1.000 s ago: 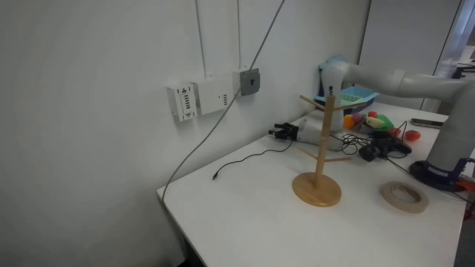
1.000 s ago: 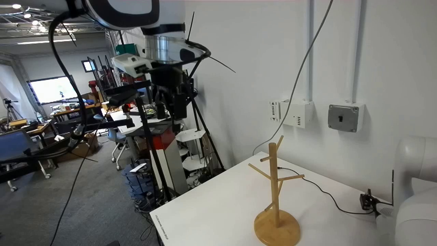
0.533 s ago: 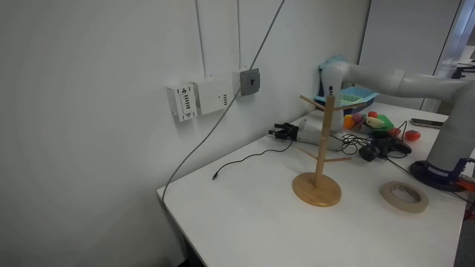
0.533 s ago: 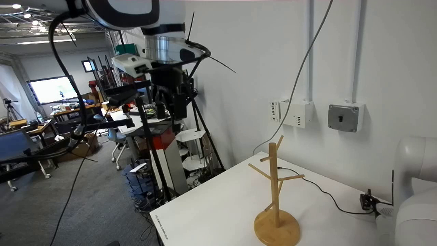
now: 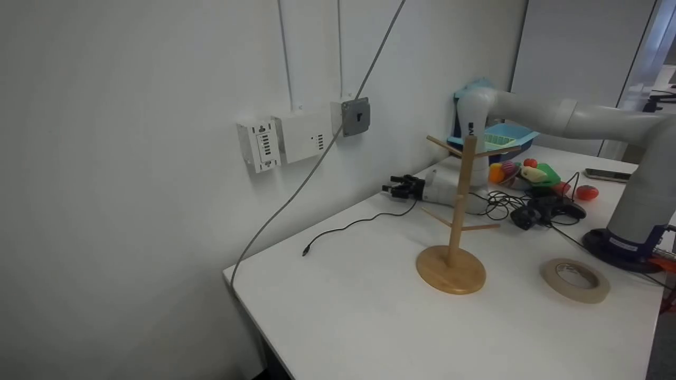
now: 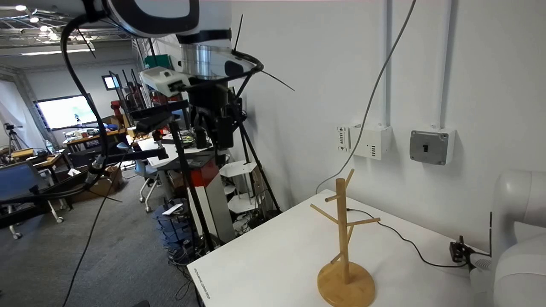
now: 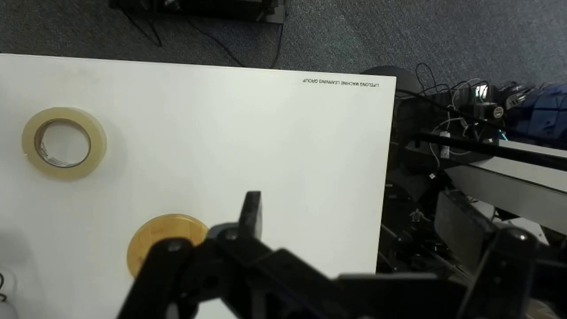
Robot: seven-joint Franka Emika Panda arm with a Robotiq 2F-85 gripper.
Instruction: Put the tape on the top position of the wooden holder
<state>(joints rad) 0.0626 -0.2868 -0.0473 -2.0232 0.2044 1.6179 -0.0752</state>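
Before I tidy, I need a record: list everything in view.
table: 1, white, beside wall
tape: 1, beige, flat on table
wooden holder: 1, light brown, upright on table
boxes: 3, white and grey, on wall
cables: several, black and grey, on table and wall
second arm: 1, white, on table
bins: count unclear, blue, behind second arm
fruit-like pieces: several, mixed colours, beyond holder
slab: 1, dark, beyond holder
gadgets: count unclear, black, amid cables
furniture: many, mixed colours, background
hand: 1, black, midair, open
robot arm: 1, white, above hand

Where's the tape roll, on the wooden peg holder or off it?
Off: the tan tape roll lies flat on the white table, apart from the wooden peg holder, whose pegs are bare.
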